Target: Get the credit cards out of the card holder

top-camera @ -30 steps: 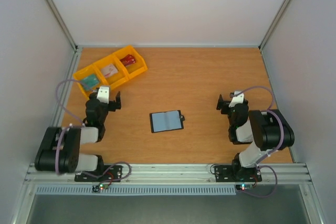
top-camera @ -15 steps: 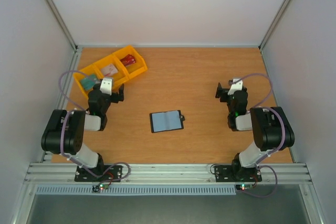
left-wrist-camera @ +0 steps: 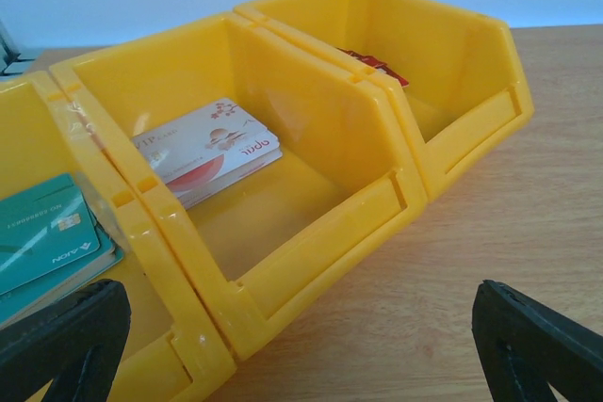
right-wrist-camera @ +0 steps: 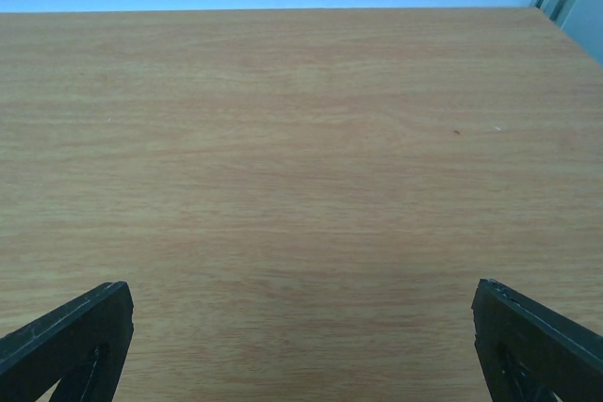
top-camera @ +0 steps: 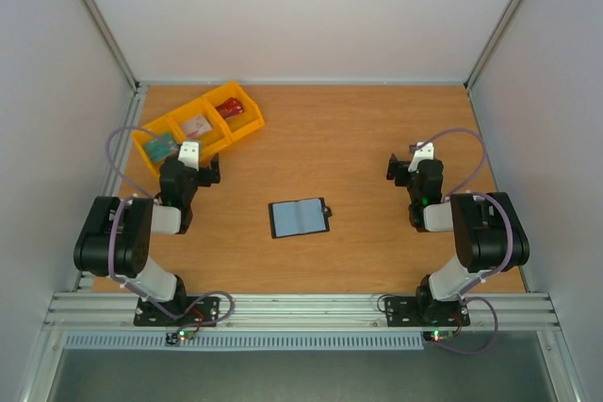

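Observation:
The card holder (top-camera: pixel 300 217) lies open on the table's middle, grey-blue lining up, a small tab on its right edge. No card shows in it. Three yellow bins (top-camera: pixel 198 128) at the back left each hold cards: a teal card (left-wrist-camera: pixel 42 233) in the left bin, a white and red card (left-wrist-camera: pixel 203 145) in the middle bin, a red card (left-wrist-camera: pixel 375 65) in the right bin. My left gripper (top-camera: pixel 203 176) is open and empty just in front of the bins. My right gripper (top-camera: pixel 403 168) is open and empty over bare table at the right.
The yellow bins (left-wrist-camera: pixel 311 223) stand close ahead of my left gripper's fingertips (left-wrist-camera: pixel 537 341). White walls and metal rails enclose the wooden table (top-camera: pixel 358 138). My right wrist view shows only bare wood (right-wrist-camera: pixel 301 167).
Both arms have moved slightly away from their bases; the left gripper still faces the bins. The card holder has not moved.

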You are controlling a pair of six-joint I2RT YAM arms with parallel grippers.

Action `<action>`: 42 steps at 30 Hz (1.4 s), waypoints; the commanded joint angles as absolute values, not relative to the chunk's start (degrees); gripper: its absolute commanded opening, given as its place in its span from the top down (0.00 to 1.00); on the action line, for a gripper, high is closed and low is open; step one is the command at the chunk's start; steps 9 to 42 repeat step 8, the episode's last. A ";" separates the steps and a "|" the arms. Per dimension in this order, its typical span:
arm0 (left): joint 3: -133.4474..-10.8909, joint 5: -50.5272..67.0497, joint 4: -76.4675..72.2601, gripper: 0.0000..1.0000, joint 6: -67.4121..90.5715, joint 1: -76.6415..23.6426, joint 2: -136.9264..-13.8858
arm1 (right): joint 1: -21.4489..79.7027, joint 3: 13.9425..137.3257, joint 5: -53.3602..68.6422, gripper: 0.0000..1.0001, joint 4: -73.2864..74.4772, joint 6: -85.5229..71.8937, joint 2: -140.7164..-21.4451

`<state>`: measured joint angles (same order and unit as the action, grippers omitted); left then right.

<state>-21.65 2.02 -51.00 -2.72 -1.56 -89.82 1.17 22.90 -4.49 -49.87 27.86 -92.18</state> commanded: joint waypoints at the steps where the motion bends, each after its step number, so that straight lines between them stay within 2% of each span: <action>1: -22.76 0.44 -52.56 0.01 -1.93 -1.33 -89.65 | 0.79 23.21 -5.23 0.01 -50.10 27.14 -91.46; 42: -22.79 0.44 -52.62 0.01 -1.93 -1.31 -89.70 | 0.79 23.29 -5.26 0.01 -50.00 27.08 -91.41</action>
